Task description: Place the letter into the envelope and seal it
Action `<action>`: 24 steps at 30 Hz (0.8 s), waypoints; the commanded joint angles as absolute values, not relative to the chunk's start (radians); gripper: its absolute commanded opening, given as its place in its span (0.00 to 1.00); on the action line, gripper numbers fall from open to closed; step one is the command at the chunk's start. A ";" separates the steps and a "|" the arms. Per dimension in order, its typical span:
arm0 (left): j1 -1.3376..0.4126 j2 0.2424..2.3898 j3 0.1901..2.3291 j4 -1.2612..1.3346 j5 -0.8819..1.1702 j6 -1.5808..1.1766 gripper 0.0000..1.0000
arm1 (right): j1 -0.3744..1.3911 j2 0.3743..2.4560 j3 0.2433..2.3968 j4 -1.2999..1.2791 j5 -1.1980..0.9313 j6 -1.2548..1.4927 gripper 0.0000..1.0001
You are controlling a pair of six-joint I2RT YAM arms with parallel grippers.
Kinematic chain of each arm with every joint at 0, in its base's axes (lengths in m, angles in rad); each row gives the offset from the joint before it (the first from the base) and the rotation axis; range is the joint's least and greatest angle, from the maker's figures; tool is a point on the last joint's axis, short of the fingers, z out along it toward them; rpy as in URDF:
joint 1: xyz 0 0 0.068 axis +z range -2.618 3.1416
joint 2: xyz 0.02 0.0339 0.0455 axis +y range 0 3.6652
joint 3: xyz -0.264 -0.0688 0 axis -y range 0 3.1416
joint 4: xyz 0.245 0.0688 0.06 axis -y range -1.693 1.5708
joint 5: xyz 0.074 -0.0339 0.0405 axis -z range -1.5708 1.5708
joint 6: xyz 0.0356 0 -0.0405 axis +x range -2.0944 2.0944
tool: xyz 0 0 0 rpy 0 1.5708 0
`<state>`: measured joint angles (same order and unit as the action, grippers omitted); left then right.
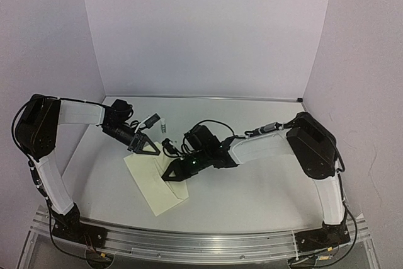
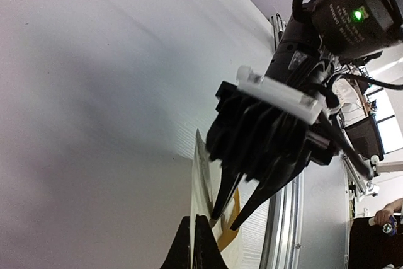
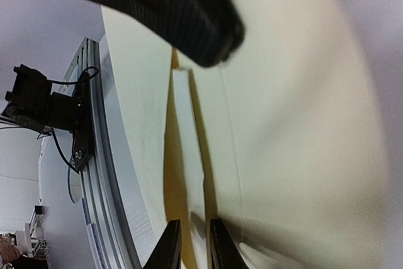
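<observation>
Cream envelope (image 1: 154, 190): held up at a tilt by the left gripper, left of centre, between the two arms.
White letter (image 3: 174, 181): seen only as a narrow pale strip at the envelope's mouth; the rest is judged to be tucked inside.
Left gripper (image 2: 193, 220): clenched on the envelope's edge at its far corner.
Right gripper (image 3: 194, 225): jaws parted by a narrow gap, with a pale paper edge lying between them; nothing is seen to be pinched.
Step in hand: judged to be the tail end of the insertion, with the sealing not yet begun.
How it is done well: the left hold should be held firm so the envelope is not dragged. The exposed strip is best nudged in low and flat, along its length. The flap should be folded only once no white is left showing.
Risk: the paper may be buckled if it is pushed from one corner alone.
</observation>
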<state>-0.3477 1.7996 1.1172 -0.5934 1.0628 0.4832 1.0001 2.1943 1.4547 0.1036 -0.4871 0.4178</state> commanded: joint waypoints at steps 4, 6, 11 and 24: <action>-0.348 1.739 1.139 -0.572 1.137 0.462 0.00 | 0.967 2.114 1.491 0.121 -0.425 0.444 0.22; -0.348 1.738 1.142 -0.563 1.134 0.448 0.00 | 0.967 2.145 1.512 0.121 -0.426 0.462 0.22; -0.348 1.738 1.142 -0.550 1.130 0.422 0.00 | 0.969 2.187 1.532 0.125 -0.436 0.471 0.13; -0.351 1.750 1.141 -0.498 1.125 0.362 0.00 | 0.991 2.193 1.550 0.129 -0.464 0.429 0.12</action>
